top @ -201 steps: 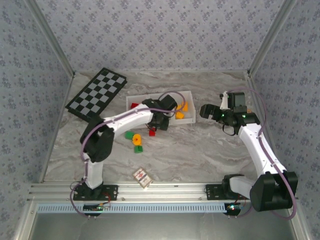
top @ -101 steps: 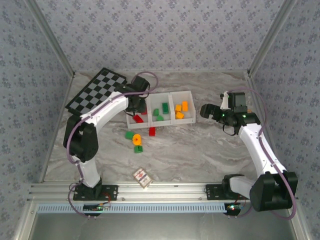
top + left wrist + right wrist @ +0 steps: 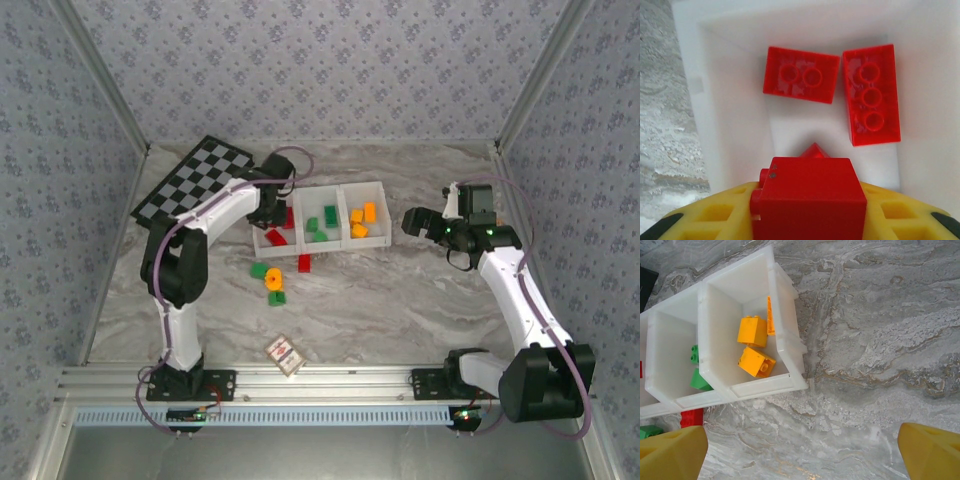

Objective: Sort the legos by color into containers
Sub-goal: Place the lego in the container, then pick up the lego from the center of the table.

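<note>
The left claw [image 3: 268, 212] is clamped narrow on a red brick [image 3: 810, 200], with a yellow finger [image 3: 730, 205] pressed to each side. It hangs over the left compartment of the tray [image 3: 386, 215], which sits toward the far edge of the table [image 3: 420, 310], about midway along it. On that compartment's floor 2 flat red bricks [image 3: 801, 75] lie studs down, side by side. The left arm stands up from its base at the near edge and folds at a raised elbow. Its forearm reaches toward the far edge to the tray, and the wrist is tipped down.

The right claw [image 3: 415, 222] is spread wide and holds nothing. Its yellow fingers [image 3: 670, 452] show bare table between them. It hovers off the tray's right end, apart from it. The right arm leans from its base near the near-right corner toward the far edge, with the wrist turned left at the tray.

The middle compartment holds green bricks [image 3: 320, 222]. The right one holds 3 orange bricks [image 3: 752, 331].

A loose red brick [image 3: 304, 263] lies just beside the tray's near wall. Nearer the near edge are 2 green bricks [image 3: 258, 270] and an orange piece [image 3: 273, 279]. A card [image 3: 284, 352] lies close to the near edge, and a checkerboard [image 3: 195, 185] is at the far-left corner.
</note>
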You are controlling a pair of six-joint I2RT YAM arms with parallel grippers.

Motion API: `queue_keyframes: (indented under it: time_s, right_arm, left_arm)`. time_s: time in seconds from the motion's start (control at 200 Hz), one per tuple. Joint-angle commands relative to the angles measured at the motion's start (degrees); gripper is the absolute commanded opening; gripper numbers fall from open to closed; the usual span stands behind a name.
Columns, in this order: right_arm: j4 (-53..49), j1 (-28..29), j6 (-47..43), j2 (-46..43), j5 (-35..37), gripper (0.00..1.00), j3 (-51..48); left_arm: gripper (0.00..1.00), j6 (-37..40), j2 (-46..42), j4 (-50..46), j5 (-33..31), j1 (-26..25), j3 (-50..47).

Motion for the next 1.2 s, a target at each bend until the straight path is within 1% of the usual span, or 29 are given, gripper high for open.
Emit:
queue_keyframes:
  time_s: [0.0,0.09,0.115,0.265,0.41,0.535,0.615,0.63,0.69,0.84,0.919,1.059,1.194]
  right_arm:
    - [-0.6,-0.5,0.7,-0.2,-0.7,1.00,-0.6]
    - [-0.6,-0.5,0.7,-0.2,-0.7,1.00,-0.6]
    - [-0.6,-0.6,0.6,-0.2,-0.7,1.00,-0.6]
    - [-0.4,-0.7,0.7,-0.1,-0.6,1.00,-0.9]
    - [-0.4,-0.7,0.7,0.0,-0.4,1.00,-1.0]
    - [-0.2,-0.8,0.7,0.2,-0.3,1.00,-1.0]
    - [-0.2,-0.7,0.8,0.4,-0.4,1.00,-1.0]
    - [-0.1,-0.8,0.8,0.4,-0.5,1.00,-1.0]
    - [-0.1,-0.8,0.9,0.6,-0.5,1.00,-1.0]
    - [0.2,-0.8,1.1,1.1,-0.8,1.00,-1.0]
    - [0.2,-0.7,1.1,1.1,-1.1,1.00,-1.1]
    - [0.1,-0.7,1.1,1.0,-1.3,1.00,-1.0]
    - [0.0,-0.8,1.1,0.8,-1.3,1.00,-1.1]
  left_arm:
    - [0.51,1.6,0.7,2.0,0.7,0.3,2.6]
    - [0.61,2.0,0.2,2.7,1.5,0.3,2.5]
    - [0.62,2.0,-0.2,3.0,1.6,0.3,2.3]
    - [0.67,2.2,-3.7,5.2,2.2,0.3,-0.1]
    - [0.68,1.5,-8.9,6.0,3.3,-0.1,-3.5]
    - [0.69,-0.5,-13.7,7.0,3.5,-2.3,-8.4]
    - [0.71,-2.1,-16.2,7.0,2.7,-4.9,-11.6]
    - [0.71,-2.5,-16.6,8.5,2.5,-5.4,-12.2]
    - [0.72,-4.3,-17.6,9.0,1.6,-7.6,-14.1]
    - [0.77,-8.8,-17.8,9.9,-0.5,-13.7,-17.2]
    - [0.79,-11.4,-16.8,10.3,-1.9,-16.1,-17.8]
    - [0.84,-15.5,-13.2,10.7,-3.2,-18.0,-18.0]
    - [0.85,-18.6,-9.9,12.0,-3.1,-19.2,-18.1]
